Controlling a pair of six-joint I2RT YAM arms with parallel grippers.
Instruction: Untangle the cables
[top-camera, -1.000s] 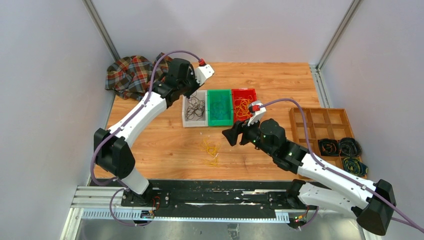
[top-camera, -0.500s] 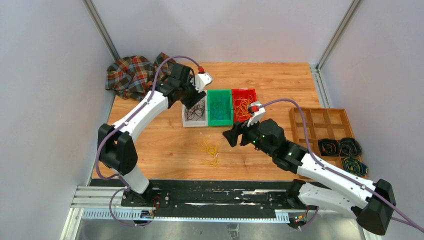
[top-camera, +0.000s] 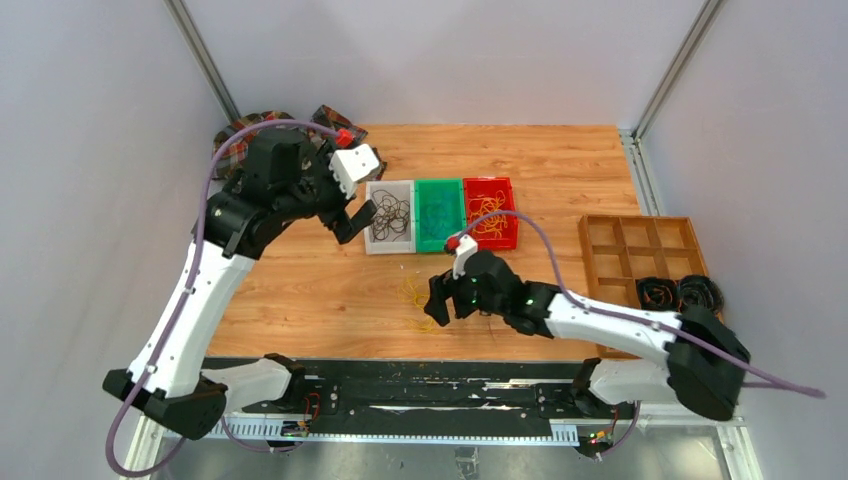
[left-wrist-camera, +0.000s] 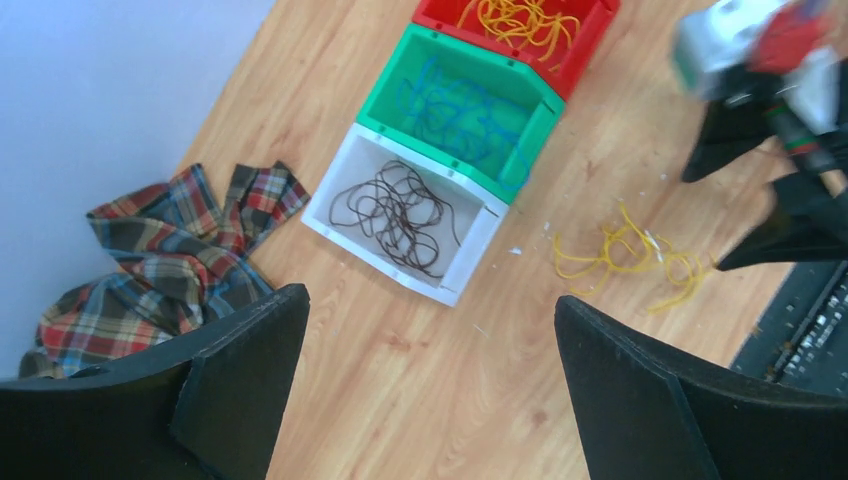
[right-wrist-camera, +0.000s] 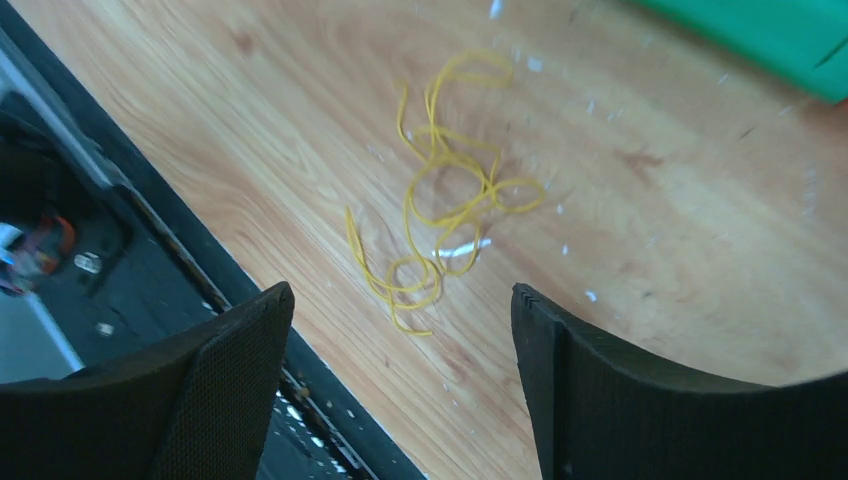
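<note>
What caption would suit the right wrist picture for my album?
Open right claw hovering over tangled yellow cables on a wooden table.

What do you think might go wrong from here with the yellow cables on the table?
The yellow tangle is several interlocked loops, so the open right claw above it may lift the whole clump rather than one cable. The wires are thin and lie flat on the table, so it might close on nothing. The tangle sits close to the rail; a nudge could push a strand off the edge.
</note>
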